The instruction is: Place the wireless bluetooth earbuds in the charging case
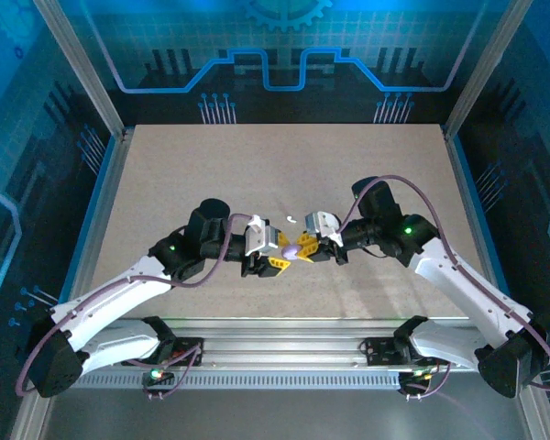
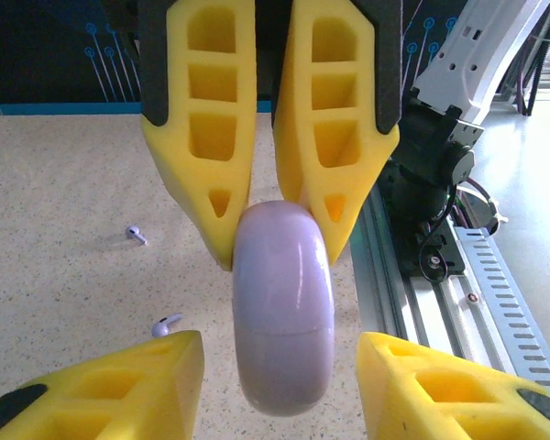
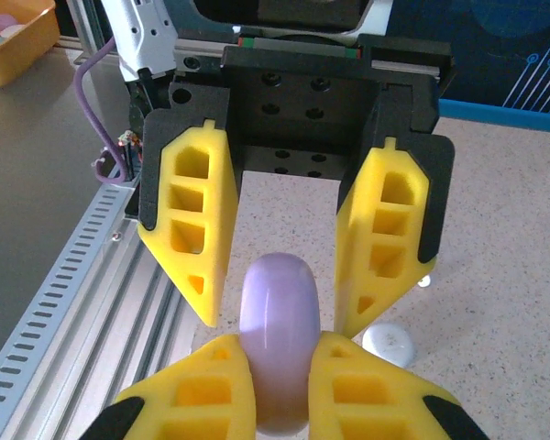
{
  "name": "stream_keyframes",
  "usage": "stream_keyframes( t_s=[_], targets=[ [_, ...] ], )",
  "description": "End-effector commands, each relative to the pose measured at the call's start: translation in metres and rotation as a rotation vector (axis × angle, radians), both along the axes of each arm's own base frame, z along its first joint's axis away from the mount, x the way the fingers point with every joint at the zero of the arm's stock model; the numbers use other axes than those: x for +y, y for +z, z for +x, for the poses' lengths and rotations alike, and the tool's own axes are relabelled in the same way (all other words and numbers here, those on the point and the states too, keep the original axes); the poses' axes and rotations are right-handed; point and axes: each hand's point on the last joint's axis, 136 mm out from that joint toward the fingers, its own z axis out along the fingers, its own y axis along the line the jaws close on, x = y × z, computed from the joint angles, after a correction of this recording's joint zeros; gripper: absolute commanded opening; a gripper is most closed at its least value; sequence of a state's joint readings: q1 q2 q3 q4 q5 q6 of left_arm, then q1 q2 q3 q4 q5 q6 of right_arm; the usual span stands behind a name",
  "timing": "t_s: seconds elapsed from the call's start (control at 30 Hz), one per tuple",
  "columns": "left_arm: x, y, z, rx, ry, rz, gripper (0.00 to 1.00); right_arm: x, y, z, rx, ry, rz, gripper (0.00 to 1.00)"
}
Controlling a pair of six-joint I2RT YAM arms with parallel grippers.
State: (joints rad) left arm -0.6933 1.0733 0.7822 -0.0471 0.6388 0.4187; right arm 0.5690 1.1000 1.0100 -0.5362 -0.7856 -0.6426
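The charging case [image 2: 282, 312] is a lilac, rounded shell standing on edge with its seam shut. My right gripper [image 3: 277, 346] is shut on the case [image 3: 277, 321], pinching both sides. My left gripper [image 2: 280, 353] is open, one finger on each side of the case with a gap to either. In the top view the two grippers [image 1: 282, 255] [image 1: 305, 247] meet nose to nose at the case [image 1: 293, 249], near the table's front middle. Two earbuds [image 2: 136, 235] [image 2: 166, 324], tiny and pale, lie on the table beside the case on its far side.
A white round puck [image 3: 388, 341] lies on the table just past the left gripper's finger. The aluminium rail [image 2: 440, 302] and arm bases run along the near edge. An orange tray [image 3: 9, 41] stands off the table beyond the rail.
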Motion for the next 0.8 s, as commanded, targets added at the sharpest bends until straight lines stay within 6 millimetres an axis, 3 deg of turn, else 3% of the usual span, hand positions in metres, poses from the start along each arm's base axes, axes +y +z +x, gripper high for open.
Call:
stream_keyframes(
  t_s=[0.0, 0.3, 0.43, 0.63, 0.77],
  targets=[
    [-0.0009, 0.0053, -0.0018, -0.03, -0.004, -0.015, 0.47, 0.0068, 0.0146, -0.0013, -0.002, 0.021, 0.038, 0.11],
    [-0.0012, 0.007, -0.0015, -0.031, 0.0, -0.025, 0.49, 0.0099, 0.0139, 0.0002, 0.02, 0.017, 0.041, 0.11],
    [-0.0012, 0.0074, -0.002, -0.028, -0.003, -0.024, 0.41, 0.0108, 0.0132, 0.0005, 0.027, 0.017, 0.039, 0.11],
    [-0.0011, 0.0097, -0.0019, -0.03, 0.0, -0.03, 0.42, 0.0114, 0.0123, 0.0008, 0.03, 0.019, 0.037, 0.11],
    [-0.0008, 0.009, -0.0014, -0.031, 0.003, -0.027, 0.33, 0.012, 0.0121, 0.0003, 0.035, 0.021, 0.037, 0.11]
  ],
)
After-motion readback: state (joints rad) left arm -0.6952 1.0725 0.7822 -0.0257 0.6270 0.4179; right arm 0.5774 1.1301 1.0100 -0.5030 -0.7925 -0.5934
